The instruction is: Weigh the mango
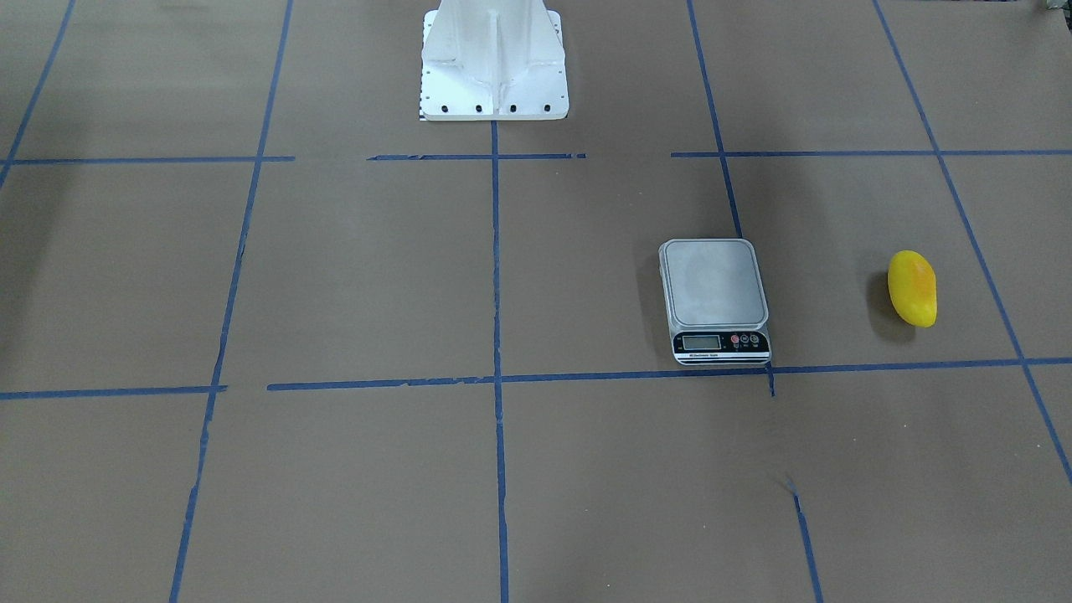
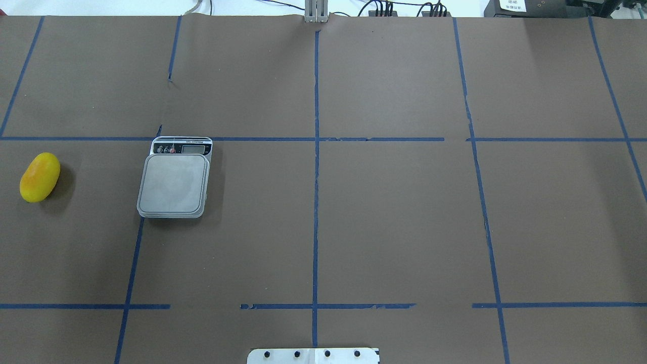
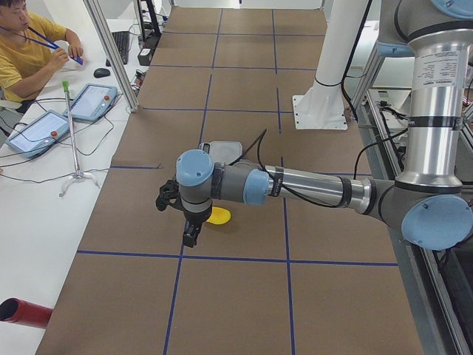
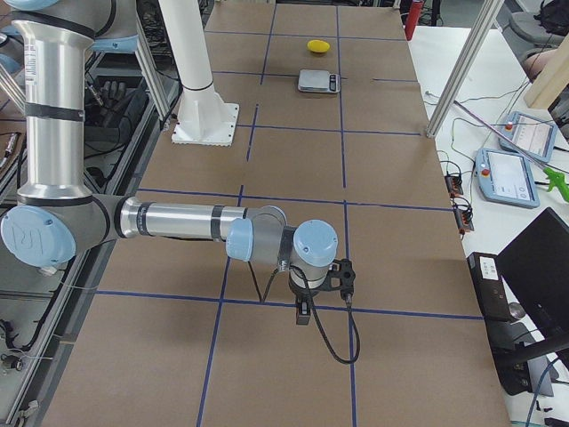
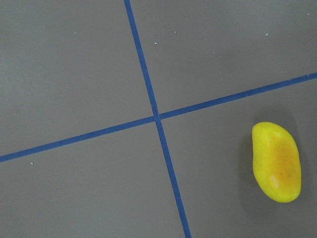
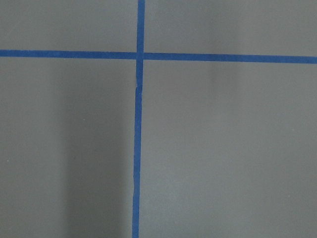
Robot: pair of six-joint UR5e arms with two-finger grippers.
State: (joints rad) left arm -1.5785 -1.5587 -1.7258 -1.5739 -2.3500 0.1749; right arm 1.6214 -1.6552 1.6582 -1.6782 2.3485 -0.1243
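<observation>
The mango (image 2: 40, 177) lay on the table (image 2: 404, 227) toward the robot's left, well apart from the scale (image 2: 174, 182) and not on its platform. In the exterior left view, the left arm's wrist hid part of the mango and the scale's near edge. The left gripper (image 3: 190, 237) hung near the mango, apparently clear of it. The right gripper (image 4: 303, 313) hung far from both. Each gripper showed only in a side view, so the jaw spacing could not be told.
</observation>
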